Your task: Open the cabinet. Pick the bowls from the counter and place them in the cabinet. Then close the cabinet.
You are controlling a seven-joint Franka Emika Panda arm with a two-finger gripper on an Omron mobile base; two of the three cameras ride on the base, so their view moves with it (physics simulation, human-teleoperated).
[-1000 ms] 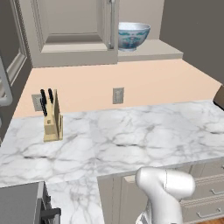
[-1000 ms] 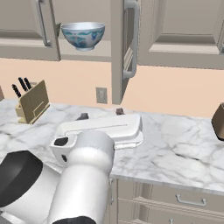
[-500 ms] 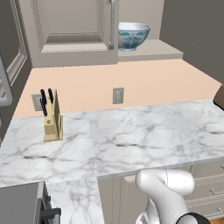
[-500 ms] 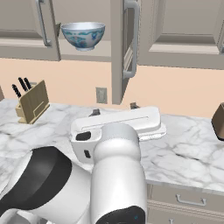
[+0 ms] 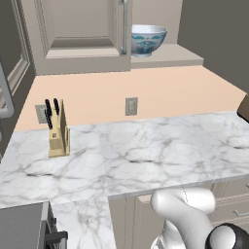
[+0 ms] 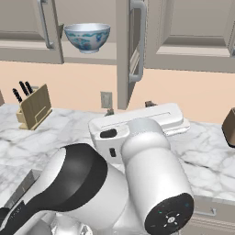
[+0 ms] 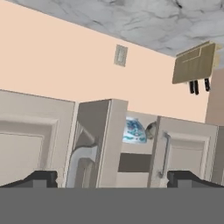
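Observation:
The cabinet (image 5: 165,56) stands open, only the right door swung out. A pale blue-white bowl (image 5: 148,40) (image 6: 87,36) sits on its bottom shelf. In the upside-down hand view that bowl (image 7: 133,130) shows between the two doors, with an olive-grey rounded shape (image 7: 151,129) beside it, half hidden by the door (image 7: 183,148). My gripper (image 6: 129,108) hovers low over the counter (image 6: 206,151), below the cabinet, pointing at the wall. It is open (image 7: 113,179) with nothing between its fingers. The counter (image 5: 146,155) holds no bowl.
A wooden knife block (image 5: 58,133) (image 6: 34,106) stands at the counter's left by the wall. A wall outlet (image 5: 131,105) sits under the cabinet. One open door (image 6: 131,50) with its bar handle (image 6: 140,41) juts out edge-on above my hand. A dark-brown object (image 6: 229,126) is at the far right.
My arm has swung and the hand has shifted right and a little toward the wall. The bowl and the doors have not moved; the gripper stays open.

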